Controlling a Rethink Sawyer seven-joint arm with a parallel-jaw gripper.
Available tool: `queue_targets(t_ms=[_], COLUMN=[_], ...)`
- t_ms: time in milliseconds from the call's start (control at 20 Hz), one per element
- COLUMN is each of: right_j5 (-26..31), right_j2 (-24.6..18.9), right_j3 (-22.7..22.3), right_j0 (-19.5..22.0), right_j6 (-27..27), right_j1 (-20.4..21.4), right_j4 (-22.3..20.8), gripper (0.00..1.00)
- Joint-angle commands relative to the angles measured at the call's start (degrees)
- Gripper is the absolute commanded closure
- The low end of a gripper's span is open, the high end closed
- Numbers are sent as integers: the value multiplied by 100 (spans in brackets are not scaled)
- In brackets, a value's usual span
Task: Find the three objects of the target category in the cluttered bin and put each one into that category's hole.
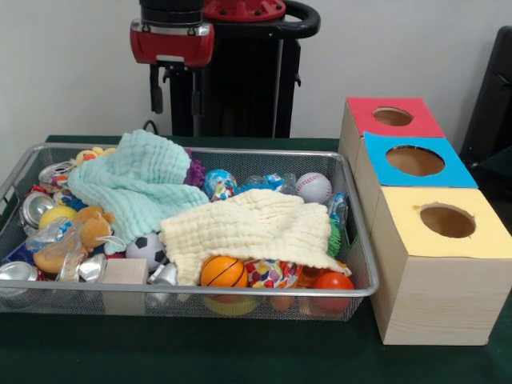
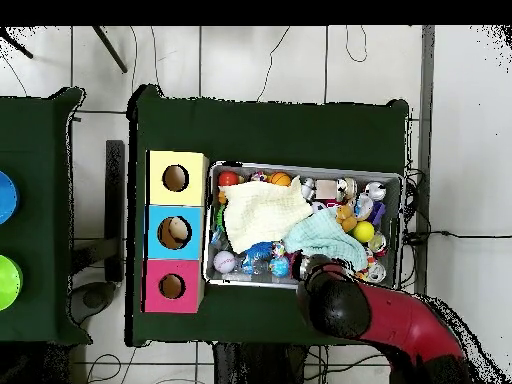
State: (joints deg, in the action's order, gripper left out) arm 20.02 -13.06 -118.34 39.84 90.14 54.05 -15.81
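Note:
The silver wire-mesh bin (image 1: 200, 293) fills the table's left half; it also shows in the overhead view (image 2: 402, 215). A tan-orange teddy bear (image 1: 86, 230) lies at its left side, among cans. A yellow and orange plush (image 1: 90, 154), partly hidden by a cloth, sits in the far left corner. The orange black-striped toy is hidden. The red-topped box's hole (image 1: 392, 117) is the farthest of three boxes and also shows in the overhead view (image 2: 171, 286). My gripper (image 1: 176, 100) hangs open and empty above the bin's far rim; in the overhead view the arm (image 2: 335, 295) covers it.
A mint cloth (image 1: 136, 182) and a pale yellow cloth (image 1: 248, 228) cover much of the bin. An orange basketball (image 1: 223, 272), baseball (image 1: 314, 187), small soccer ball (image 1: 146, 250), wooden block (image 1: 126, 272) and cans lie around them. Blue-topped (image 1: 414, 161) and yellow-topped (image 1: 446, 221) boxes stand nearer.

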Motion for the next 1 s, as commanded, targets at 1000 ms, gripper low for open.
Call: queue_targets(t_ms=[1000], right_j5=[1049], right_j2=[-1150], right_j3=[489], right_j0=[1051], right_j6=[-943], right_j1=[-153], right_j4=[-825], gripper=[0])
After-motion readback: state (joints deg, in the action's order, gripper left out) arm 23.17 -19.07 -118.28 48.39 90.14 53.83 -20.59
